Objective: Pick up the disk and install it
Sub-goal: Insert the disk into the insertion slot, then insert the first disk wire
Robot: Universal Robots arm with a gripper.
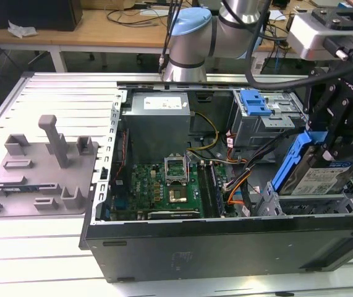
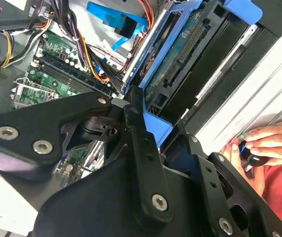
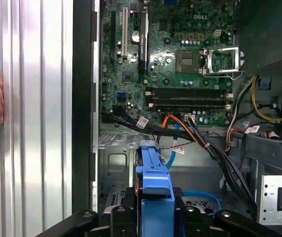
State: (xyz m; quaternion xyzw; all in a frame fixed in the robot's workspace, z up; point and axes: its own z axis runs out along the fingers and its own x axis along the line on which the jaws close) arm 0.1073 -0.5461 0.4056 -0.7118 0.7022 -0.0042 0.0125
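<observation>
The disk (image 1: 317, 175), a silver drive with a white-and-blue label in a bright blue carrier frame, hangs tilted on edge over the metal drive bay (image 1: 315, 201) at the exterior view's right, inside the open computer case. My gripper (image 1: 339, 137) is opening around its upper end. In the first wrist view the disk's blue frame edge (image 3: 153, 180) sticks out between my black fingers (image 3: 118, 215). The second wrist view has the disk's circuit-board underside (image 2: 182, 61) past my gripper (image 2: 156, 132).
The case holds a green motherboard (image 1: 164, 185), a grey power supply box (image 1: 159, 127), orange and black cables (image 1: 241, 179) and a rear drive cage with a blue latch (image 1: 253, 102). A grey fixture plate (image 1: 40, 167) lies at the exterior view's left. A person's hand (image 2: 264, 145) rests beside the case.
</observation>
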